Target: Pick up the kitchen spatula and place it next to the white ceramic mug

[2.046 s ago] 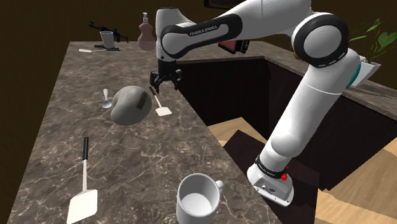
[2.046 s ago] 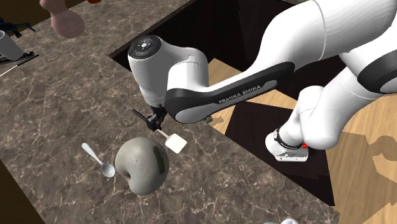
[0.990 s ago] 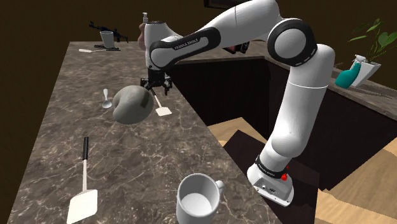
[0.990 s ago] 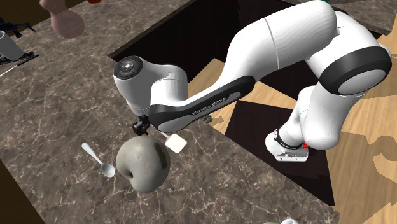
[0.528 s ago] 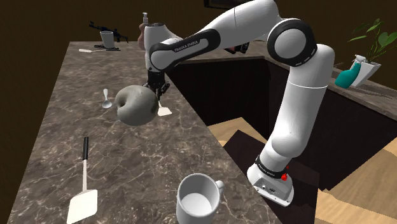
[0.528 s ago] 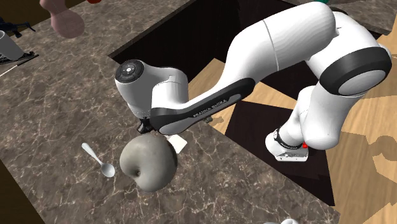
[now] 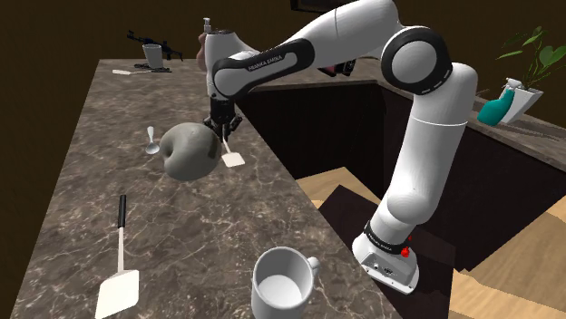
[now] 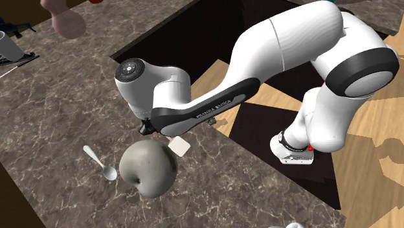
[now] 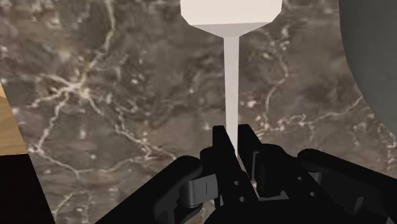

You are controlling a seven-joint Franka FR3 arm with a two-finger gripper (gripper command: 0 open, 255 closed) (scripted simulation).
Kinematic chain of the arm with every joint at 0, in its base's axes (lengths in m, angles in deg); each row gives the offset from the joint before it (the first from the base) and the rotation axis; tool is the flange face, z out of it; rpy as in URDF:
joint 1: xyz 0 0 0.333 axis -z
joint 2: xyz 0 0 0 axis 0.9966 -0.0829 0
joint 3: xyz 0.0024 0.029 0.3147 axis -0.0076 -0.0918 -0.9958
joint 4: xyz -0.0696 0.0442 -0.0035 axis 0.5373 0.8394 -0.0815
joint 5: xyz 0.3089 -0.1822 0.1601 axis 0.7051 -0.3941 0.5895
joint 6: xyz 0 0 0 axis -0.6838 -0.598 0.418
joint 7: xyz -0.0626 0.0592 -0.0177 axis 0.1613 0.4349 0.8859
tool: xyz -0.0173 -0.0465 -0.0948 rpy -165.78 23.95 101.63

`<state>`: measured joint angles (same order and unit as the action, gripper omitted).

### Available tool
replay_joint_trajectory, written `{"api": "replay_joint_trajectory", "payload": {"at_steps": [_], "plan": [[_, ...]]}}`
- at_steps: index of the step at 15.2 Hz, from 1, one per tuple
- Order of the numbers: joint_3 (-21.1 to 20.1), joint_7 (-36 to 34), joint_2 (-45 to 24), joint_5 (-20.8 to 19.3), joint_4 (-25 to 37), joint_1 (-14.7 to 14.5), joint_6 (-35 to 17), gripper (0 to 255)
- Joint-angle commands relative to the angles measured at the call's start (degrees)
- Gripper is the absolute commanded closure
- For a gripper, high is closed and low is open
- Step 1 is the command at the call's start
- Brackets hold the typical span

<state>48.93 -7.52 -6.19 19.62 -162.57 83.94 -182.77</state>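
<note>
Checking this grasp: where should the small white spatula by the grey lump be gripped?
Grip the spatula on its thin handle, from straight above: it lies flat on the counter, its blade is too wide, and the grey lump crowds one side.

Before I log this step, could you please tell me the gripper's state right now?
Gripper: shut, its fingers clasping the handle of the white spatula.

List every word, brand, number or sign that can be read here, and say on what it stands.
"FRANKA EMIKA": light letters on the dark band of the arm, readable in the shoulder view and again in the second exterior view.
There is no writing to read on the mug, the spatula or the counter.
</note>
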Motion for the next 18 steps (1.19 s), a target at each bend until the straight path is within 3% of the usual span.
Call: {"api": "replay_joint_trajectory", "payload": {"at_steps": [1, 18], "plan": [[0.0, 0.1, 0.4, 0.2, 1.0, 0.0, 1.4, 255], [-0.3, 1.2, 2.7, 1.2, 11.2, 0.0, 13.8, 255]]}}
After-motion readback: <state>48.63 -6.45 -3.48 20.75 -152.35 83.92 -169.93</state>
